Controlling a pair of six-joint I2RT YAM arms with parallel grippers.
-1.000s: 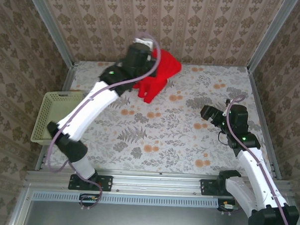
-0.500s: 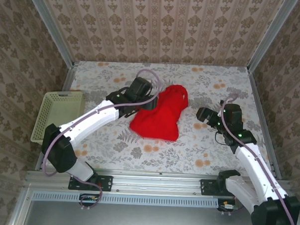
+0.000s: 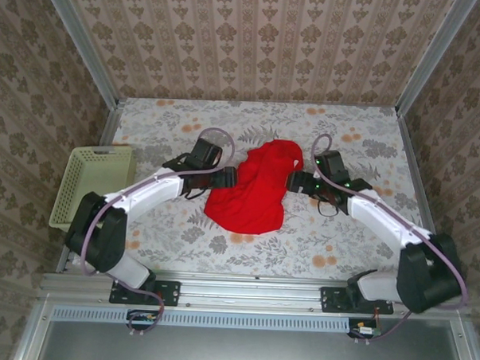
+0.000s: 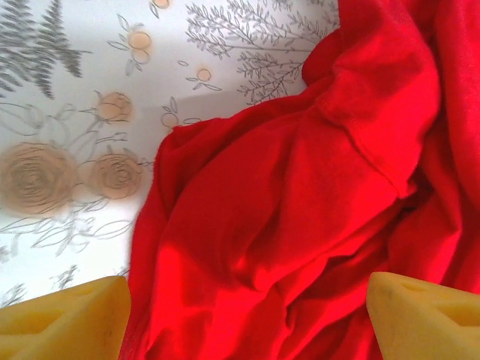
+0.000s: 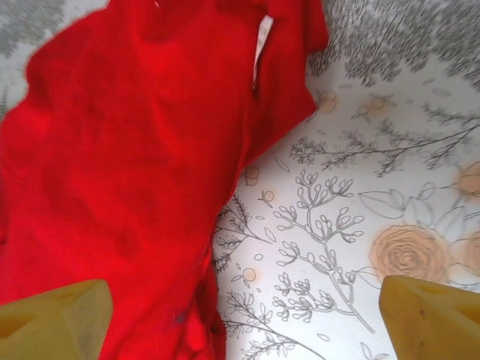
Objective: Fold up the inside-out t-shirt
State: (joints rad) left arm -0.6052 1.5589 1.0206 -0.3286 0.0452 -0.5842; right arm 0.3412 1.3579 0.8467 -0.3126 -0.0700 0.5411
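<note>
- Overhead view: the inside-out t-shirt (image 3: 251, 192) lies in a crumpled heap about the middle of the table (image 3: 356, 249), clear of all four edges. A pale basket (image 3: 88, 181) sits at the left edge, well apart from the cloth.
- The same view places my left gripper (image 3: 230, 178) at the heap's left side and my right gripper (image 3: 292, 182) at its right side, facing each other across the cloth. Contact cannot be judged from there.
- Left wrist view adds close detail: deep folds and a stitched seam (image 4: 367, 161) in the red cloth, which spreads between my yellow pads (image 4: 64, 319). Bare table shows at the upper left.
- Right wrist view adds a small white label (image 5: 262, 37) on the cloth and the shirt's edge running down between the pads there.
- Left gripper: jaws stand wide, clamped on nothing; cloth lies between them.
- Right gripper: jaws stand wide, nothing held; one pad is over cloth, the other over bare table.
- Open room: bare table runs along the far, near and right edges. The basket narrows the left edge.
</note>
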